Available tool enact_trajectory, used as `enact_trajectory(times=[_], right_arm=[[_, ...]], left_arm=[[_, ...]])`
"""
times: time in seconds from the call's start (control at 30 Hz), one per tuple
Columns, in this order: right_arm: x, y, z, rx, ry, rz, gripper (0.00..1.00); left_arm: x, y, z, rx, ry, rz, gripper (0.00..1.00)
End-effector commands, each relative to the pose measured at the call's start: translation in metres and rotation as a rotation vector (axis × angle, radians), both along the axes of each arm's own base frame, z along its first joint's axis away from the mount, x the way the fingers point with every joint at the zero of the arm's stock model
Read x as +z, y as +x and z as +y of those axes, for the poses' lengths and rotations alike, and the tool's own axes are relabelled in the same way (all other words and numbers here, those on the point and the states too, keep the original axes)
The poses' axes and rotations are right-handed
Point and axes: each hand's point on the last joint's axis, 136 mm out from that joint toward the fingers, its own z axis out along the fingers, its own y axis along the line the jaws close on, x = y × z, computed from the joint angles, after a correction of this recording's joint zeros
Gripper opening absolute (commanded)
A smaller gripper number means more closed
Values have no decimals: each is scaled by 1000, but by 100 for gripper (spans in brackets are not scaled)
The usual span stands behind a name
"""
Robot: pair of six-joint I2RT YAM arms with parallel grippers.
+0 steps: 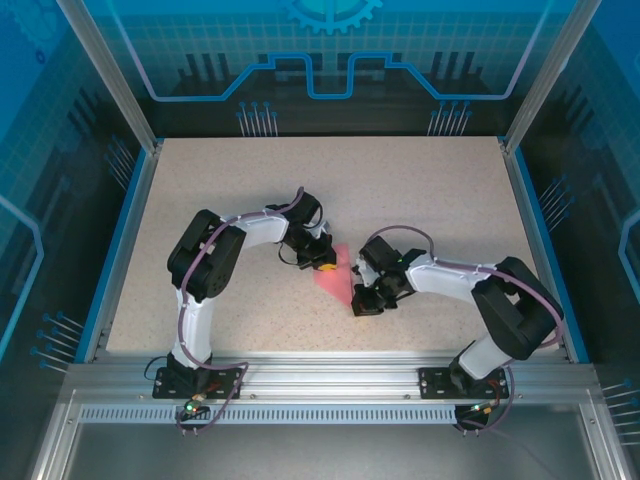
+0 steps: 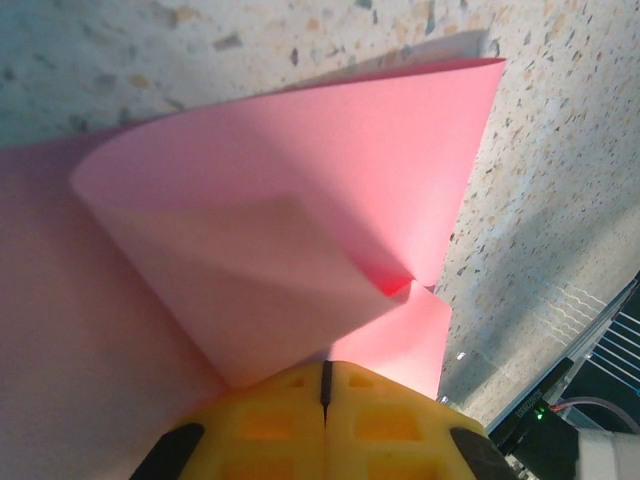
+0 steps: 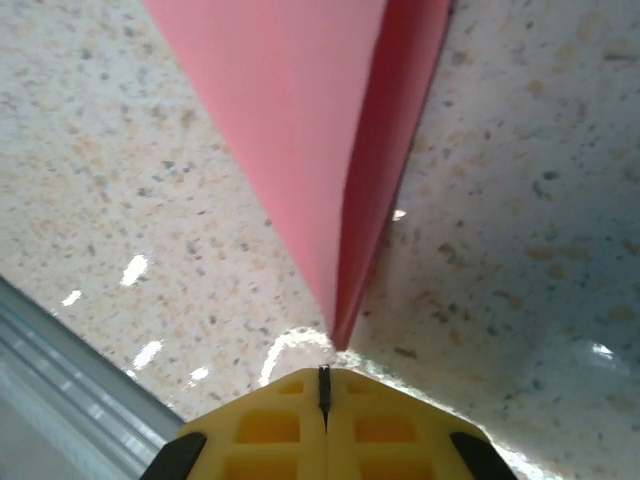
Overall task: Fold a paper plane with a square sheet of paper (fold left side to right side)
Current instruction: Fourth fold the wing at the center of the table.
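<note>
Fingertips of the left gripper [image 2: 326,385] were clenched shut against a lifted flap of the salmon-pink folded sheet of paper [image 1: 338,272], lying mid-table between both arms. Its long axis ran far-to-near, with the narrow tip pointing at the right gripper [image 3: 324,385], clenched on nothing.

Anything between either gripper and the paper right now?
Nothing visible. The left gripper is shut at the lifted flap of the paper; the right gripper is shut right at its pointed tip on the table.
</note>
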Motion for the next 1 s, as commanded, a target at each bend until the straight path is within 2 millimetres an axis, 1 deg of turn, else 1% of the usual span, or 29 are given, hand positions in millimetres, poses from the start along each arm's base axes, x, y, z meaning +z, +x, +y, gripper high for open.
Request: enact_trajectory(times=[0.0,0.07,0.23,0.33,0.43,0.5,0.6,0.8,0.87,0.97], right_arm=[[27,11,17,2,99,-41,0],[29,24,20,-29,121,-64,0],[22,56,21,-113,116,-113,0],[16,70,23,-138,110,-126,0],[10,76,29,-135,118,-112,0],[4,76,28,-138,103,-101,0],[-6,75,18,-155,49,-90,0],[-24,65,4,-166,-3,-46,0],[-31,60,-1,-163,-31,-24,0],[-40,51,-9,-154,-78,11,0]], left_arm=[[-35,-18,25,18,154,75,0],[-35,-18,25,19,152,75,0],[-34,-18,24,18,148,76,0],[-34,-18,23,18,146,76,0],[-34,-18,23,18,145,76,0],[-33,-18,22,17,143,75,0],[-32,-18,22,16,141,75,0],[-23,-14,21,6,133,44,0],[-17,-11,19,3,122,25,3],[0,-6,14,-4,76,-37,7]])
